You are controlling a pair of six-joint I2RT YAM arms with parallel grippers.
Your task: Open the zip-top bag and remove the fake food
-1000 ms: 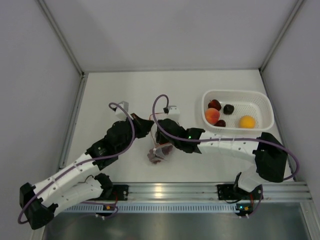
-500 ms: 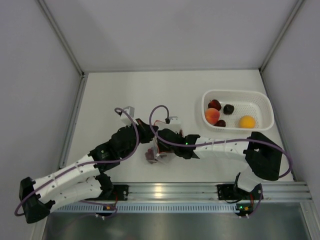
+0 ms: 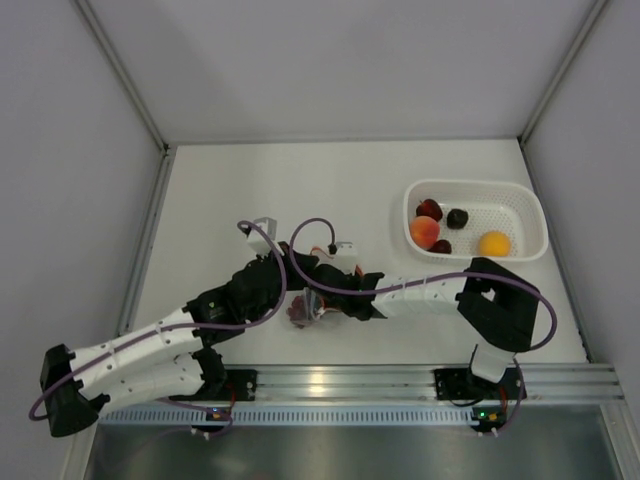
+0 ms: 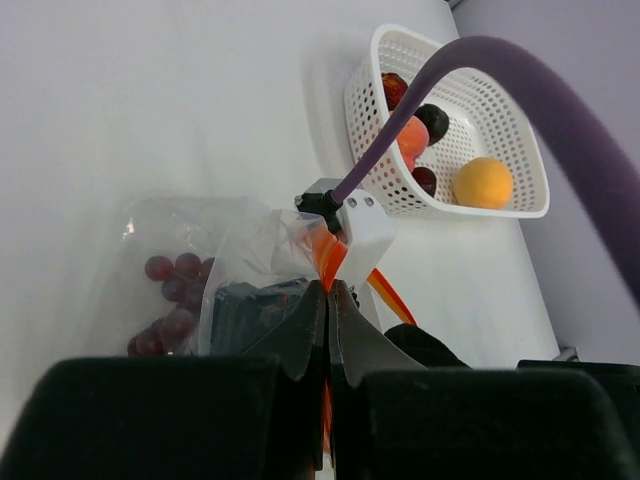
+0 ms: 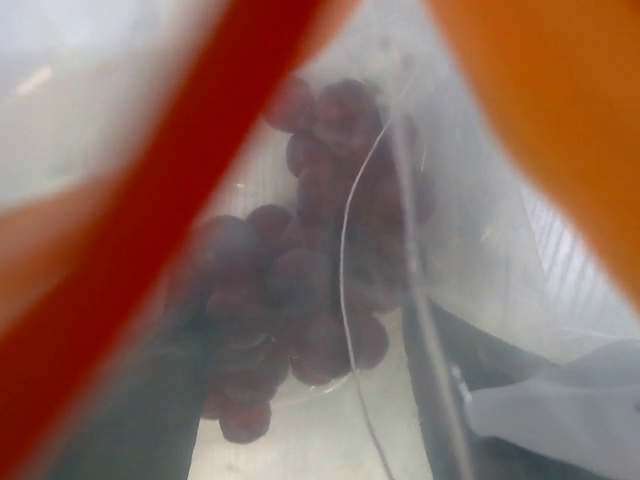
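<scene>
Bag (image 3: 303,311) near the front edge, zip end uppermost, long axis upright; left gripper (image 4: 328,300) clenched on its strip; right gripper (image 3: 320,297) open; both have shifted frontward.

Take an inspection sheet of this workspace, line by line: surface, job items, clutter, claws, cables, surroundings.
Surface: white table, no spills seen.
Job's things: zip-top bag at the front middle, grape bunch inside it; peach, orange round fruit and three dark pieces lie in the basket.
Clutter: white perforated basket at far right; nothing else seen.
Claws: left claw shut on the bag's red-orange zip strip; right claw against the bag, open.
Cables: each arm carries a looping purple cable.
Surroundings: grey walls on three sides; metal rail at the near edge.
</scene>
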